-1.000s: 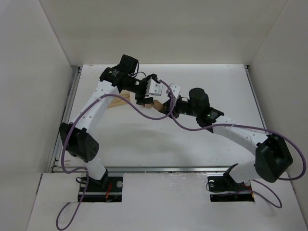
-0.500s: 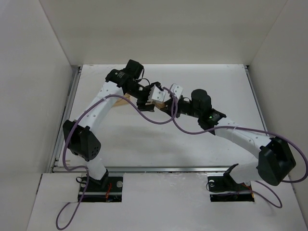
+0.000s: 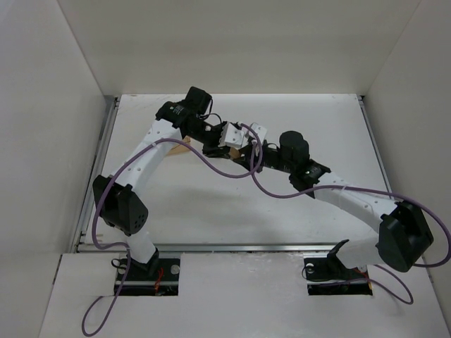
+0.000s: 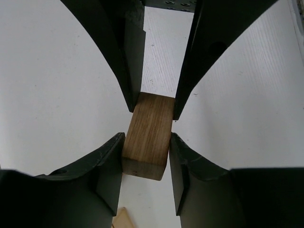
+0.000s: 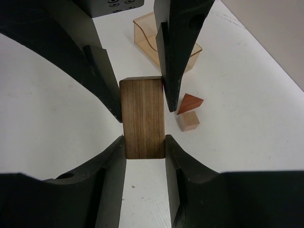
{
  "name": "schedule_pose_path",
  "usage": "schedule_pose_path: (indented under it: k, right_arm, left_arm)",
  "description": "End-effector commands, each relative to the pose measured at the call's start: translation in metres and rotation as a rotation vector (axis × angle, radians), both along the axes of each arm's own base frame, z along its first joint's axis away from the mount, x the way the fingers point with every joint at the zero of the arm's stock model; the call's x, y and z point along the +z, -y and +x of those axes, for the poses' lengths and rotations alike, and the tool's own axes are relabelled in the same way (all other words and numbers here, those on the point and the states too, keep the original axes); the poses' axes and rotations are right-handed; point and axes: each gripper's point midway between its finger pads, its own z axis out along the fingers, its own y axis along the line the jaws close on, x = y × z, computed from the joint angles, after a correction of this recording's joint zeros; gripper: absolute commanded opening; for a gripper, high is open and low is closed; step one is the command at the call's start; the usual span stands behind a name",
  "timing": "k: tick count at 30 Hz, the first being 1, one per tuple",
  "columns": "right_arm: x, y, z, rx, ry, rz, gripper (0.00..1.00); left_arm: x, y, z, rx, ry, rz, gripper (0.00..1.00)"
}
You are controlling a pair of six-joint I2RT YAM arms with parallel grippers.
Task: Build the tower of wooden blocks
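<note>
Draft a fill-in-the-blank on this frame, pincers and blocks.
1. The left pincer and right pincer grip the ____ brown wood block.
2. The triangular block and tan cube stand loose; ____ pincer holds them.
3. Of those two, the ____ one is reddish.
Missing: same; neither; triangular.

Roof piece (image 5: 190, 103) beside tan cube (image 5: 188, 121)

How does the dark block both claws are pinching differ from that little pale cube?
The dark block is deep brown and oblong; the pale cube is light tan and squat. The left gripper and right gripper both clamp the dark block; nothing grips the pale cube. Both are wood.
</note>
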Motion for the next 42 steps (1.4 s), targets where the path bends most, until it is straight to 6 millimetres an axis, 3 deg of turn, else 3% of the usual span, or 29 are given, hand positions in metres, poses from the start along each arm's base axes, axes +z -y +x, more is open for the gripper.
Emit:
schedule_pose_path:
  k: [1, 5, 6, 7, 9, 11, 12, 13, 14, 17, 18, 19, 21, 24, 25, 27, 29, 31, 33, 37, 42]
  right_arm:
    - [0.043, -0.006, 0.005, 0.0, 0.112, 0.083, 0.0]
    - [0.039, -0.005, 0.009, -0.024, 0.099, 0.079, 0.0]
    - [0.042, -0.003, 0.014, -0.06, 0.101, 0.087, 0.08]
    - [0.035, 0.0, 0.016, -0.082, 0.085, 0.081, 0.22]
    - [0.031, 0.006, 0.017, -0.126, 0.059, 0.095, 0.58]
    - [0.023, 0.02, 0.022, -0.218, 0.039, 0.109, 0.68]
    - [0.035, 0.029, 0.02, -0.254, 0.052, 0.155, 0.76]
    - [0.036, 0.043, 0.024, -0.337, 0.061, 0.171, 0.78]
    - [0.037, 0.057, 0.017, -0.378, 0.08, 0.201, 0.83]
    - [0.032, 0.089, 0.011, -0.502, 0.098, 0.227, 0.9]
    - [0.02, 0.099, 0.008, -0.533, 0.091, 0.214, 0.93]
    - [0.024, 0.108, 0.002, -0.554, 0.1, 0.224, 0.97]
    - [0.014, 0.127, 0.0, -0.638, 0.085, 0.212, 1.0]
    - [0.008, 0.157, -0.001, -0.782, 0.058, 0.218, 1.0]
    - [0.005, 0.167, -0.001, -0.837, 0.05, 0.235, 1.0]
    - [0.008, 0.195, -0.002, -0.991, 0.045, 0.291, 1.0]
    - [0.012, 0.214, -0.003, -1.09, 0.045, 0.333, 1.0]
    - [0.013, 0.234, -0.007, -1.182, 0.057, 0.333, 1.0]
    - [0.02, 0.24, -0.01, -1.204, 0.064, 0.346, 1.0]
    - [0.031, 0.247, -0.016, -1.212, 0.08, 0.369, 1.0]
    - [0.032, 0.247, -0.02, -1.187, 0.079, 0.373, 1.0]
  left_arm:
    - [0.008, 0.006, -0.013, -0.014, -0.053, -0.034, 0.24]
    - [0.01, 0.005, -0.012, 0.038, -0.07, -0.009, 0.0]
    - [0.003, 0.001, -0.003, 0.091, -0.075, 0.03, 0.0]
    - [0.005, 0.001, -0.003, 0.115, -0.073, 0.044, 0.0]
    - [-0.006, -0.006, 0.007, 0.197, -0.071, 0.113, 0.0]
    - [-0.013, -0.014, 0.016, 0.269, -0.068, 0.159, 0.0]
    - [-0.017, -0.016, 0.022, 0.302, -0.064, 0.179, 0.0]
    - [-0.02, -0.025, 0.028, 0.376, -0.063, 0.219, 0.0]
    - [-0.029, -0.031, 0.034, 0.414, -0.059, 0.26, 0.0]
    - [-0.041, -0.034, 0.039, 0.487, -0.108, 0.296, 0.0]
    - [-0.043, -0.029, 0.042, 0.498, -0.114, 0.3, 0.0]
    - [-0.045, -0.028, 0.045, 0.514, -0.12, 0.304, 0.0]
    - [-0.042, -0.026, 0.054, 0.568, -0.13, 0.299, 0.0]
    - [-0.054, -0.021, 0.061, 0.613, -0.161, 0.329, 0.0]
    - [-0.06, -0.018, 0.07, 0.629, -0.163, 0.34, 0.0]
    - [-0.073, -0.014, 0.07, 0.646, -0.142, 0.423, 0.0]
    - [-0.095, -0.002, 0.067, 0.624, -0.125, 0.509, 0.0]
    - [-0.11, -0.004, 0.065, 0.63, -0.083, 0.595, 0.0]
    - [-0.127, 0.003, 0.057, 0.606, -0.062, 0.658, 0.0]
    - [-0.136, 0.005, 0.061, 0.614, 0.029, 0.714, 0.0]
    - [-0.147, 0.013, 0.05, 0.513, 0.025, 0.732, 0.0]
